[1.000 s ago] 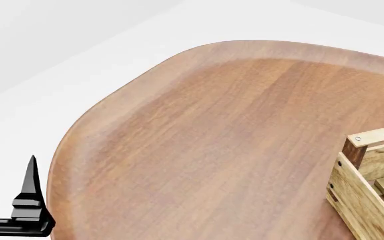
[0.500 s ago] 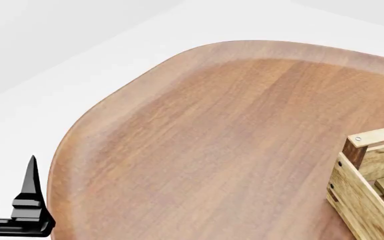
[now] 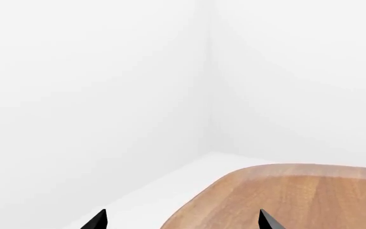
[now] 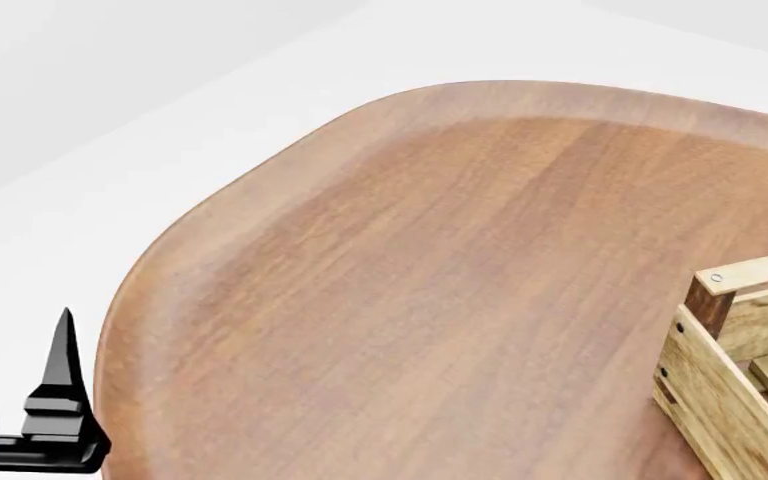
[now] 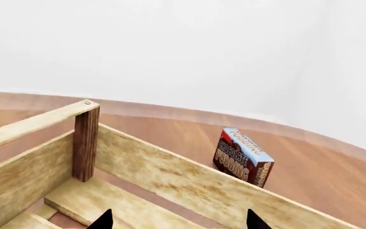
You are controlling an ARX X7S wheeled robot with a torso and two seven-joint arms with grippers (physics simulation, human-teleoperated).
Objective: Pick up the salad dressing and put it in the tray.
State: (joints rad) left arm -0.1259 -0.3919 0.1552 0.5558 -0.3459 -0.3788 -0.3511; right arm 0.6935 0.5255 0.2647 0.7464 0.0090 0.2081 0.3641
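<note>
The salad dressing is out of view in every frame. The tray (image 4: 738, 380) is a light-wood slatted crate with dark corner posts at the right edge of the head view. It fills the lower part of the right wrist view (image 5: 170, 176), seen from above its inside. My right gripper (image 5: 178, 220) is open and empty over the tray's slatted floor; only its two fingertips show. My left gripper (image 3: 181, 220) is open and empty at the table's left edge; one finger (image 4: 61, 380) shows in the head view at the lower left.
A round brown wooden table (image 4: 464, 280) carries the tray. A red-and-blue chocolate pudding carton (image 5: 242, 156) stands on the table beyond the tray's far wall. White floor and walls surround the table.
</note>
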